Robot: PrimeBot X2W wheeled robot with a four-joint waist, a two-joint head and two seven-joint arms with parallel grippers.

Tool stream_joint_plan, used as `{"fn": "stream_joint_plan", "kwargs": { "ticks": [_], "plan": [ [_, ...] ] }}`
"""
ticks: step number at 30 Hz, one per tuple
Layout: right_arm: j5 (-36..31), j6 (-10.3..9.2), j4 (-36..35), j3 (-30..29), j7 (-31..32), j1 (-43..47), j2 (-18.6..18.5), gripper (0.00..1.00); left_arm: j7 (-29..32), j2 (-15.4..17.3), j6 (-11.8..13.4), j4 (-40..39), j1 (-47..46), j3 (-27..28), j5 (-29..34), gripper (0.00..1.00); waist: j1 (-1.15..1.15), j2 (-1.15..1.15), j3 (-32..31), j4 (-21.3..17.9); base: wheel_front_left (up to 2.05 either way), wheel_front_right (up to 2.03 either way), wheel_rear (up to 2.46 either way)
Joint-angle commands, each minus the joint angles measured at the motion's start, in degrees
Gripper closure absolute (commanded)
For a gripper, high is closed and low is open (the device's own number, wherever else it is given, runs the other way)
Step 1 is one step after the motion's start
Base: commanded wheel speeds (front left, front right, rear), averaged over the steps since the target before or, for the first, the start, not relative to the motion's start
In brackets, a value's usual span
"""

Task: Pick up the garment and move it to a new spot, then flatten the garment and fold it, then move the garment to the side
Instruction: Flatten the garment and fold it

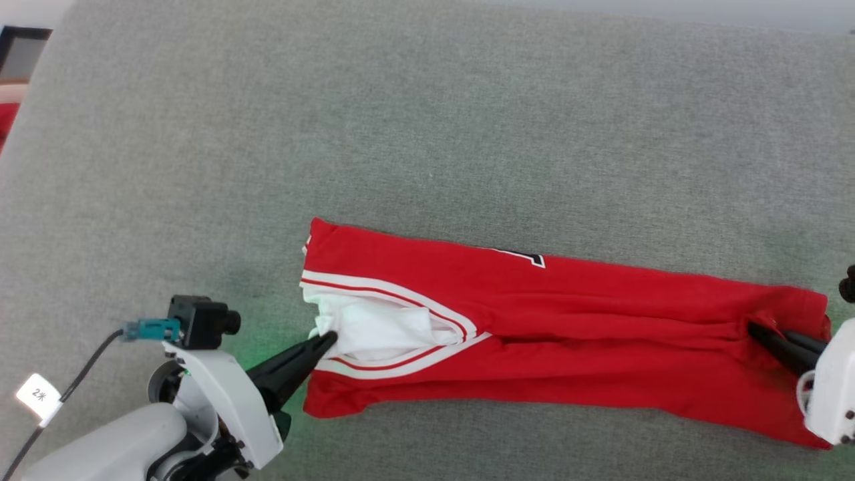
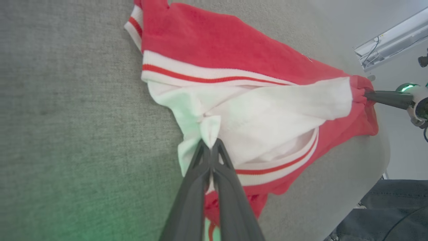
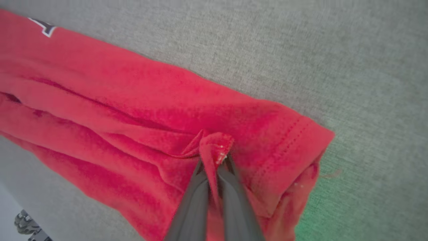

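The left claw (image 1: 326,342), on its pale arm at the near left of the head view, has its dark tapered fingers pressed together on the white sleeve (image 1: 374,331) of the garment (image 1: 588,314). The garment lies folded into a long, narrow red band running left to right across the near half of the table (image 1: 427,100), whose cover is a grey, coarse woven cloth. Red-and-white striped trim (image 1: 394,292) curves around the sleeve opening. At the right end, the right claw (image 1: 758,331) pinches the red hem. Broad bare cloth lies to the far side and to the left; the near strip is narrower.

In the left wrist view, the closed fingers grip a small peak of soft white knit, and the ribbed trim bends around it. The table's rounded edge falls away just past the garment's other end.

In the right wrist view, the shut fingers hold a puckered fold of fleecy red cloth beside the stitched hem. A corner of black, white-edged lettering (image 3: 43,28) shows far left, and the table edge runs close beside the garment.
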Motion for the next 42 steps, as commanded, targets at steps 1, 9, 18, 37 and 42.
{"fn": "stream_joint_plan", "kwargs": {
  "ticks": [1, 9, 18, 37, 42],
  "plan": [
    [1.79, -0.03, -0.05, 0.08, -0.65, -0.54, 1.2, 0.24, -0.94, -0.42, -0.2, 0.38, 0.05, 0.34, 0.34, 0.45, 0.0, 0.0, -0.51, -0.41, 0.0, 0.0, 0.0],
    [6.36, -0.03, -4.05, -0.4, -1.59, 0.65, -1.25, 0.0, -4.02, 0.06, -0.2, 0.22, 2.44, 2.89, 2.88, 0.0, 0.0, 0.0, -3.38, -1.0, 0.0, 0.0, 0.0],
    [8.86, -0.03, -0.91, -5.65, 4.17, 4.45, -2.13, 0.0, -4.3, -9.79, 4.11, -0.89, 15.17, 25.58, 12.42, 0.0, 0.0, 0.0, -4.92, 1.83, 0.0, 0.0, 0.0],
    [3.54, -0.03, 4.54, -19.85, 18.36, 2.81, 3.7, 0.0, -4.32, -31.92, 3.72, -1.98, 29.92, 57.19, 55.29, 0.0, 0.0, 0.0, -4.19, 5.29, 0.0, 0.0, 0.0],
    [1.03, -0.03, 3.53, -21.14, 21.73, 3.29, 5.69, 0.0, -4.32, -35.15, 1.52, -1.54, 30.21, 61.06, 59.42, 0.0, 0.0, 0.0, -3.51, 4.73, 0.0, 0.0, 0.0]
  ]
}}
